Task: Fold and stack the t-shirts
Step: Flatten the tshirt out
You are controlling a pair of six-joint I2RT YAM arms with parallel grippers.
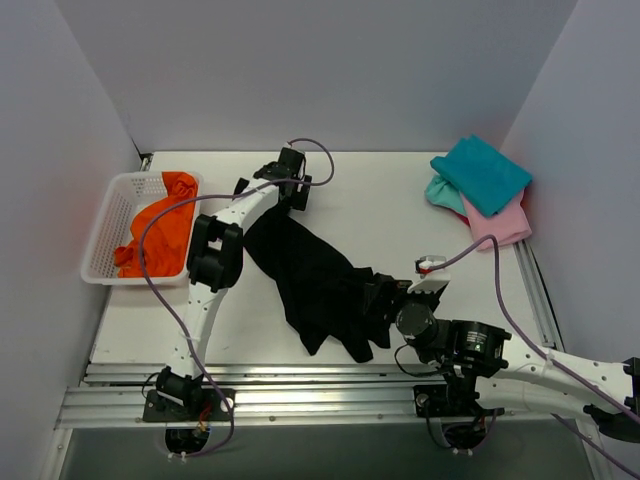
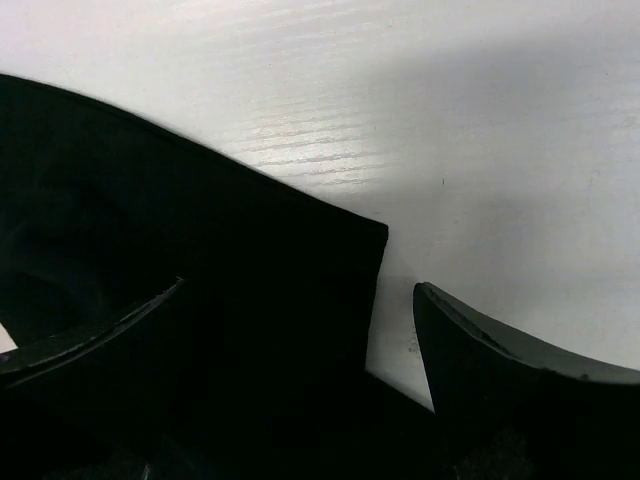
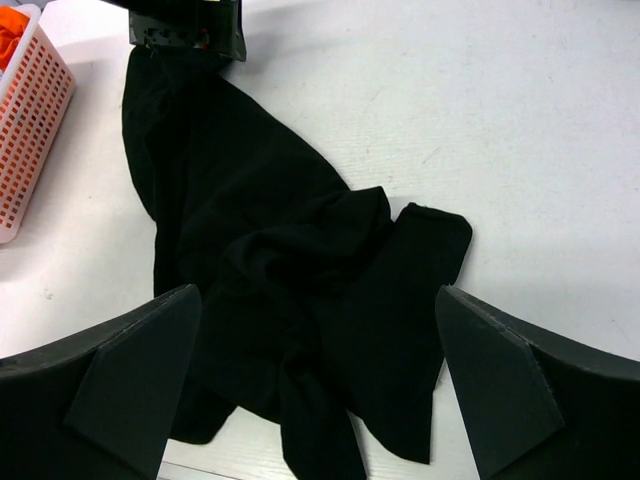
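Spread wide just under its own wrist camera, the left pincer [image 2: 300, 288] stands released, with a straight edge and corner of the black t-shirt [image 1: 310, 275] lying between its fingers on the white tabletop [image 1: 370, 200]. At the far left, a white mesh basket [image 1: 98, 235] holds the crumpled orange t-shirt [image 1: 160, 225]. From the left pincer the black t-shirt runs diagonally toward the near right, stretched narrow at its far end and bunched in overlapping folds at its near end. Above that bunch hangs the right pincer [image 3: 318, 292], also released and gripping nothing. At the far right, the teal t-shirt [image 1: 482, 172] lies folded on the pink t-shirt [image 1: 500, 225].

My judgement is that the step in hand is laying the black t-shirt flat before folding. Next, each pincer must clench on one end and draw the cloth apart, and the right must pick a single layer from the bunch.
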